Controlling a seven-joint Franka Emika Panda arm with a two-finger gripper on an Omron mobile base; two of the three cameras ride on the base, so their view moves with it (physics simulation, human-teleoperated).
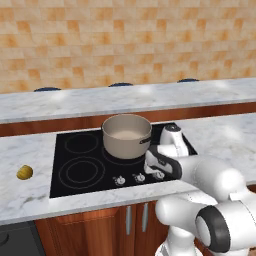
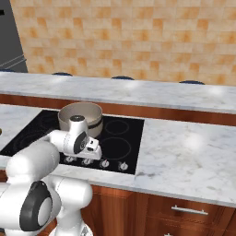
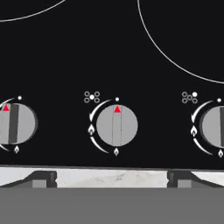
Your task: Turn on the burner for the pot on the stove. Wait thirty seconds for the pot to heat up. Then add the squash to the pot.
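Note:
The grey-beige pot [image 1: 126, 135] [image 2: 80, 117] stands at the back middle of the black glass stove [image 1: 90, 160] [image 2: 124, 143] and covers the burner under it. The small yellow-olive squash [image 1: 24, 172] lies on the marble counter left of the stove. My gripper [image 1: 154, 172] [image 2: 94, 156] hangs open just above the knob row at the stove's front edge, right of and in front of the pot. In the hand view its fingertips [image 3: 41, 178] stand wide apart on either side of the middle knob [image 3: 117, 126], whose red pointer points straight up. Nothing is held.
Two more silver knobs [image 3: 15, 124] [image 3: 214, 127] flank the middle one. A raised marble bar counter [image 1: 150, 97] runs behind the stove below a tiled wall. Bare marble counter [image 2: 184, 152] lies right of the stove, with wooden cabinets [image 2: 184, 212] below.

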